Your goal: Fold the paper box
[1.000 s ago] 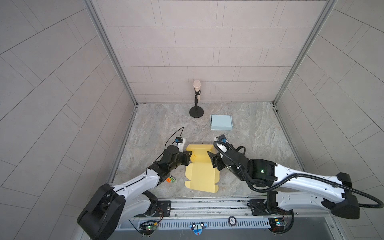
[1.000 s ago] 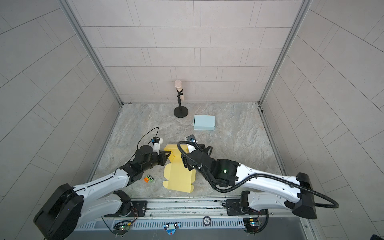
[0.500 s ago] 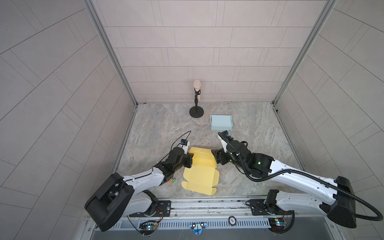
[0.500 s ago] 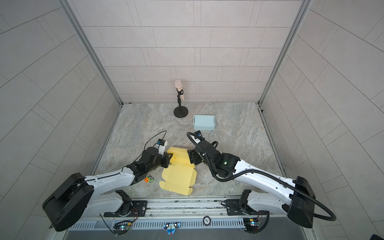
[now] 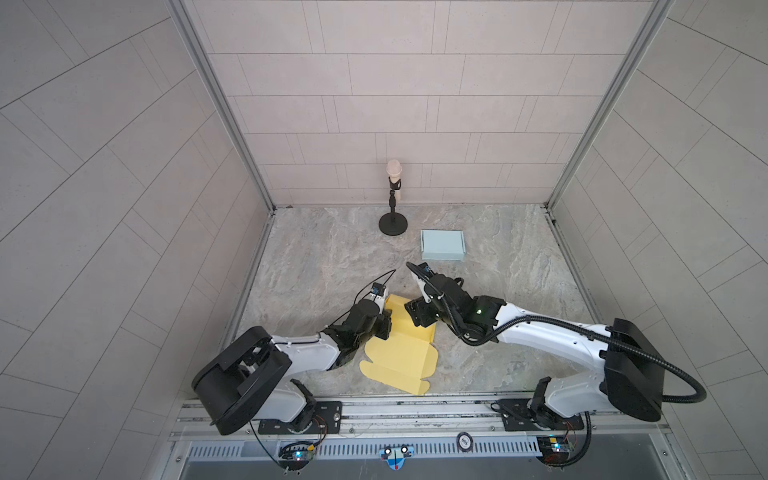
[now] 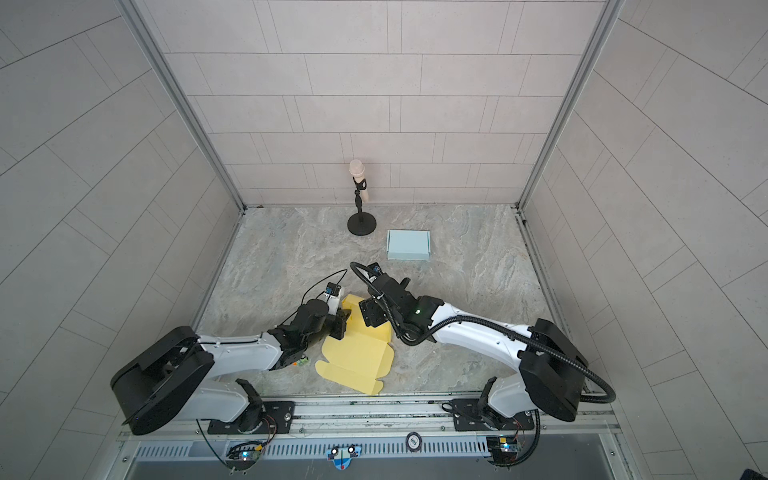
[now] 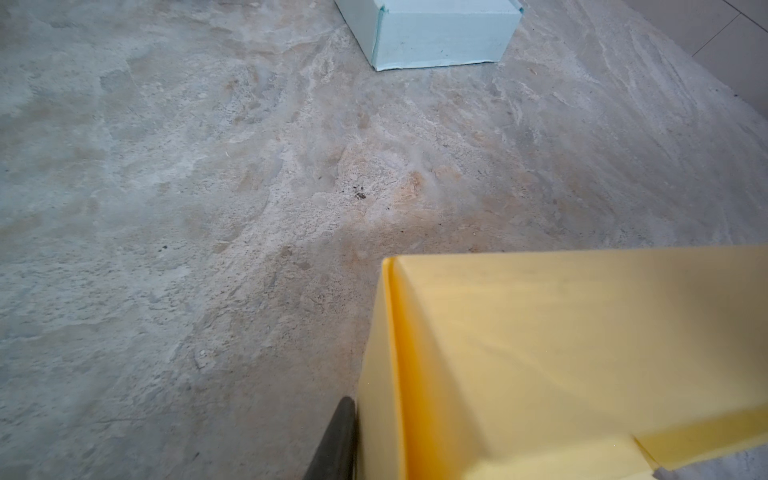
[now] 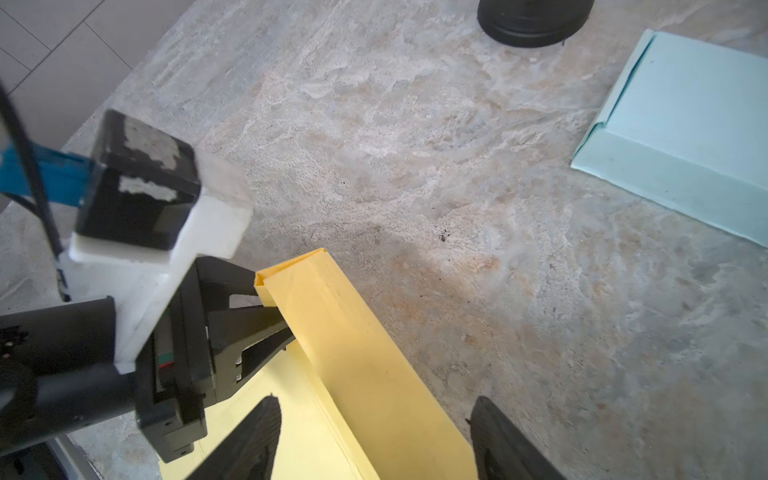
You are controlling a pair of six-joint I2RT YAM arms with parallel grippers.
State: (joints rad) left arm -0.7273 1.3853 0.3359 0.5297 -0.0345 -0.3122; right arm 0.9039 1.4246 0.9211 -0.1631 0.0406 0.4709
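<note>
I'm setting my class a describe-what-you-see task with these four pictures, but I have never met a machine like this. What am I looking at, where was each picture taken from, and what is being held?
This is a robot with a left arm and a right arm, each ending in a two-fingered gripper. Two pictures come from one overhead camera with two lenses side by side, so they look nearly alike. The other two come from a small camera on each arm's wrist. On the stone-patterned table lie a yellow paper box, partly folded with one wall raised, and a pale blue box, already folded, farther back. A microphone on a black stand is near it. The left gripper seems to pinch the end of the raised wall. The right gripper is open, a finger on either side of that wall, holding nothing.
</note>
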